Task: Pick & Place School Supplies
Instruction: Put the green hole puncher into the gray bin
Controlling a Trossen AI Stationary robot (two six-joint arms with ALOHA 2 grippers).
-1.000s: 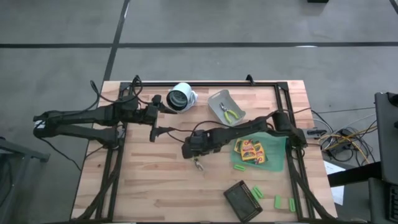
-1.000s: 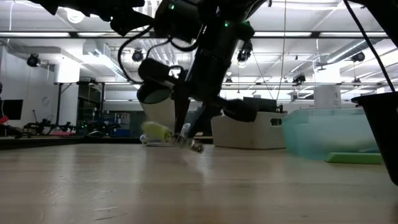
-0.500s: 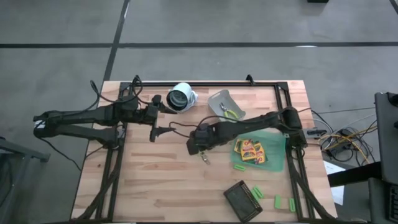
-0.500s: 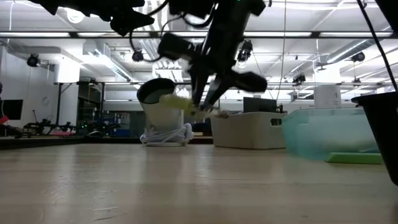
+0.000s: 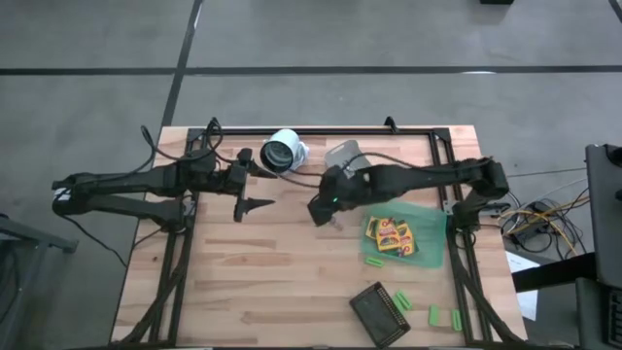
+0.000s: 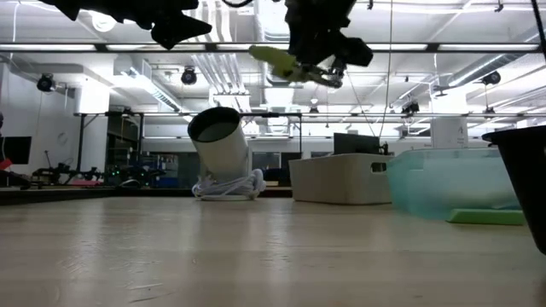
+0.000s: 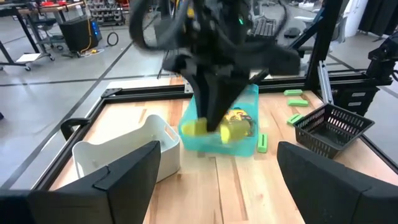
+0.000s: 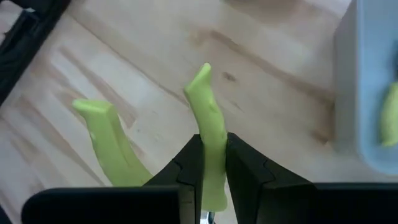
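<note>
The right gripper [image 5: 328, 206] hangs high above the wooden table [image 5: 253, 282], near its middle and just beside the grey bin [image 5: 342, 156]. Its two fingers [image 8: 245, 174] are squeezed tight on one yellow handle of a small pair of pliers [image 8: 208, 130]. The other handle sticks out to the side, free. In the low view the pliers [image 6: 294, 66] are up in the air, well above the table top, and they tilt. A second pair of pliers [image 8: 390, 115] lies inside the grey bin. The green bin [image 5: 435, 233] sits by the right side of the table, and flat yellow packs [image 5: 394, 235] lie in it. One little green block [image 5: 375, 261] lies on the table just outside the green bin. More green blocks [image 5: 434, 315] lie on the table near the dark tray [image 5: 371, 309]. The left gripper [image 5: 255, 204] waits over the left half of the table with its fingers spread wide and nothing between them. A white round camera [image 5: 281, 153] sits near the far edge of the table, between the two arms.
</note>
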